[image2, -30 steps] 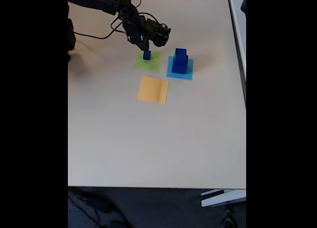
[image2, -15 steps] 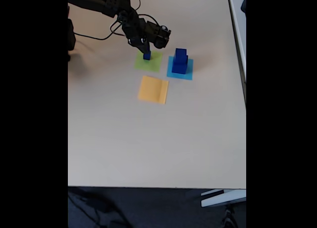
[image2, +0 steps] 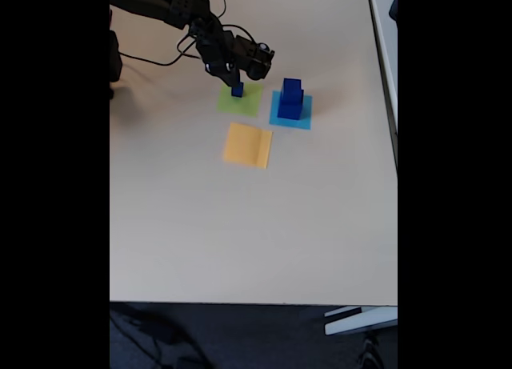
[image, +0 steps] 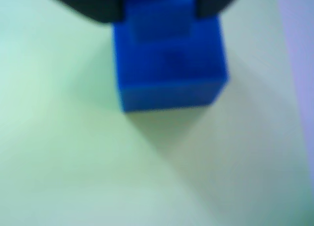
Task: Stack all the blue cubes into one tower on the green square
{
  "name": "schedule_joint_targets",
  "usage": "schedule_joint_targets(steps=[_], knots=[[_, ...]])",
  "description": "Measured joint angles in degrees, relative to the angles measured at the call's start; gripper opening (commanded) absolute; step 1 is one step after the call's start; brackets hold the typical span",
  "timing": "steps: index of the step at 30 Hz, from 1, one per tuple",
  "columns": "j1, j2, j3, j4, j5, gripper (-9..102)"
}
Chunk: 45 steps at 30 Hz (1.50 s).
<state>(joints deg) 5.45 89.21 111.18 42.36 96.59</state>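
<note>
- Far left in the fixed view, the arm (image2: pixel 160 1) reaches in from the top corner, cables trailing behind it across the table (image2: pixel 256 225).
- Its gripper (image2: pixel 234 79) hangs over the green square (image2: pixel 240 102), right above a small cube (image2: pixel 238 90) sitting near the square's upper edge.
- In the wrist view that cube (image: pixel 169 64) is blurred and close, with a smaller blue block on top of it, up between the dark fingers (image: pixel 88 5). The jaws are still clamped on it, not yet apart.
- Below, the yellow square (image2: pixel 246 145) lies bare.
- To the right, the cyan square (image2: pixel 290 113) carries a stack (image2: pixel 290 98) of bigger cubes, well apart from the gripper.
- Risk, as I see it: the little pile is narrow, so a lift that drags sideways or a finger brushing it could tip it off the green.
- The bigger worry is order: large cubes set onto small ones would likely make a wobbly tower.
</note>
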Motion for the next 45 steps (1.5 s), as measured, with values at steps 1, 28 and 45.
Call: schedule_joint_targets(steps=[1, 28, 45], knots=[[0.0, 0.0, 0.0, -0.18, 0.0, 6], [-0.18, -0.18, -0.09, -5.8, -3.08, 17], [0.44, -0.7, -9.84, -7.12, -9.93, 31]])
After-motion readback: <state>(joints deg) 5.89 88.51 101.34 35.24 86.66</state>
